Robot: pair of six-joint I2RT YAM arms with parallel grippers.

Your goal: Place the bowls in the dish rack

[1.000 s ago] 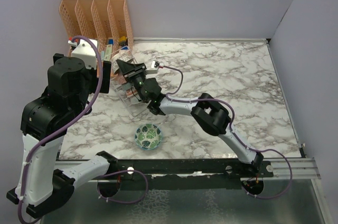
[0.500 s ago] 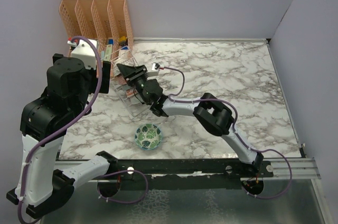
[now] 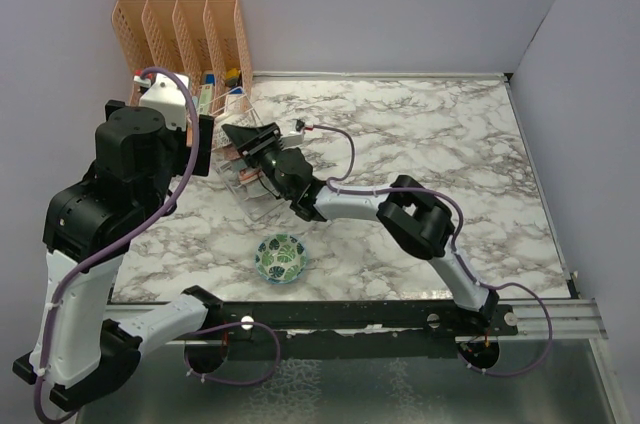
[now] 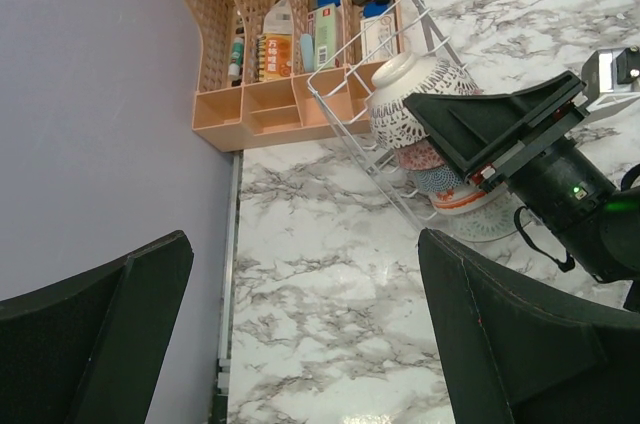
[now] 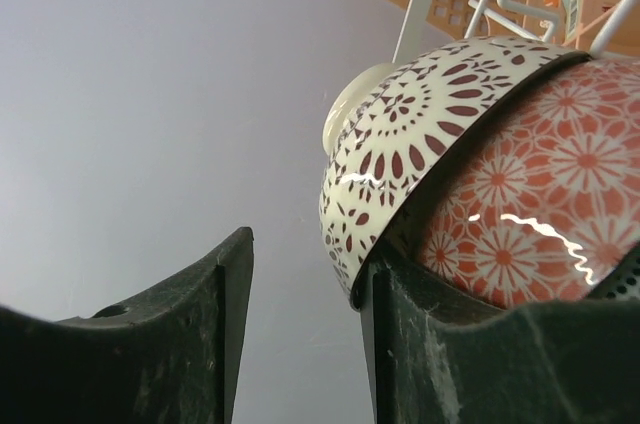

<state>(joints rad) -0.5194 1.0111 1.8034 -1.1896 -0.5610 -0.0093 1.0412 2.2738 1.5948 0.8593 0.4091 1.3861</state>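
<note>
The wire dish rack stands at the table's back left; it also shows in the left wrist view. Bowls stand on edge in it: the white bowl with dark lattice at the back, a red-flowered one in front of it, and a red-rimmed one at the front. The green leaf-patterned bowl sits alone on the marble near the front edge. My right gripper is open at the rack, one finger against the lattice bowl's rim. My left gripper hangs open and empty, high above the table's left side.
An orange slotted organizer with small items stands against the back left wall, right behind the rack. A purple wall runs along the left edge. The right arm stretches across the table's middle.
My right arm's elbow has shifted a little to the right while its gripper stays at the rack. My left arm has barely moved.
</note>
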